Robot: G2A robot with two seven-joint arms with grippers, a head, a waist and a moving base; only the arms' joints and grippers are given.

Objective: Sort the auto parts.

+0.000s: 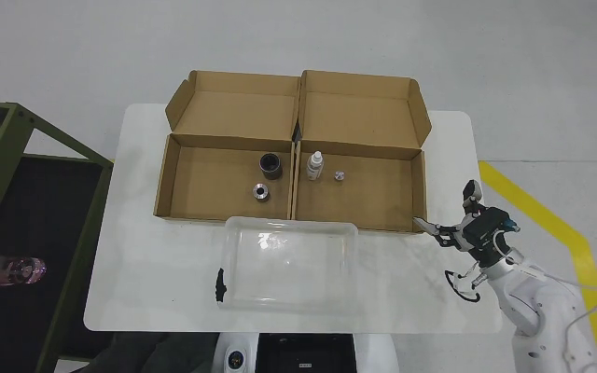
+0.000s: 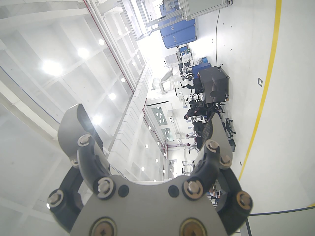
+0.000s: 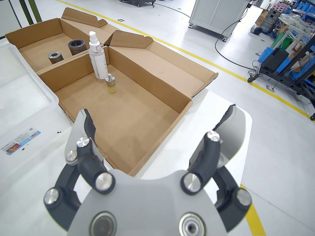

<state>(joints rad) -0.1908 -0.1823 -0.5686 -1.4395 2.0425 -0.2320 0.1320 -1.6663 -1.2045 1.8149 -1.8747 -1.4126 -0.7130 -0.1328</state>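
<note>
Two open cardboard boxes sit side by side at the back of the white table. The left box (image 1: 177,182) holds a dark cylinder (image 1: 270,166) (image 3: 76,46) and a metal ring (image 1: 259,193) (image 3: 55,57). The right box (image 1: 373,200) (image 3: 128,114) holds an upright spray bottle (image 1: 315,166) (image 3: 97,57) and a small capped bottle (image 1: 340,174) (image 3: 110,84). My right gripper (image 1: 446,207) (image 3: 157,112) is open and holds nothing, just off the right box's near right corner. My left gripper (image 2: 146,114) is open, holds nothing and points up at the ceiling.
A clear plastic tray (image 1: 289,221) (image 3: 24,99) lies in front of the boxes. A small dark shape (image 1: 221,284) sits at its near left side. A green rack (image 1: 37,186) stands left of the table. The table's right edge is close to my right arm.
</note>
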